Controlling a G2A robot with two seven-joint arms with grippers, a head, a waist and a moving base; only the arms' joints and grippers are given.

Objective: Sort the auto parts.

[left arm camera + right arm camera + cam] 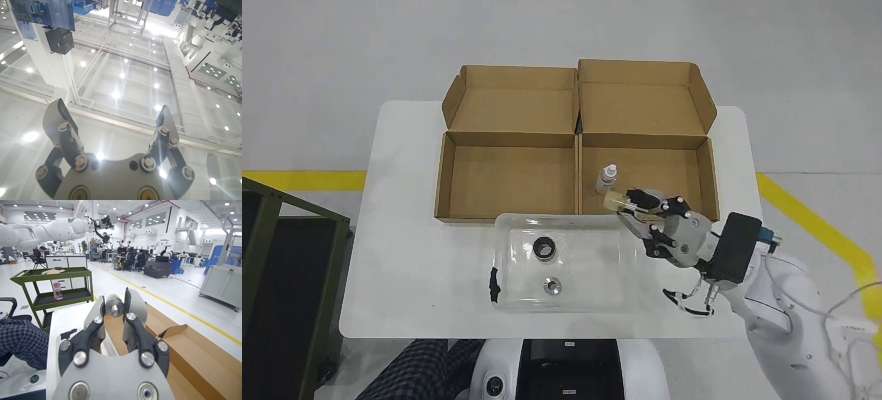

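The right gripper (115,301) is clamping a metal cylinder (114,310) between its fingers (135,306), hovering over the near edge of the right cardboard box (682,172) (just beside the clear tray (587,262)), where a small white part (607,178) is sitting. The left gripper (112,105) is gaping wide, pointing at the ceiling, holding nothing

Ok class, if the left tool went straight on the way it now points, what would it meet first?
Nothing nearby: the open left tool points upward, and the way looks free up to the white ceiling grid; its distance is unclear.
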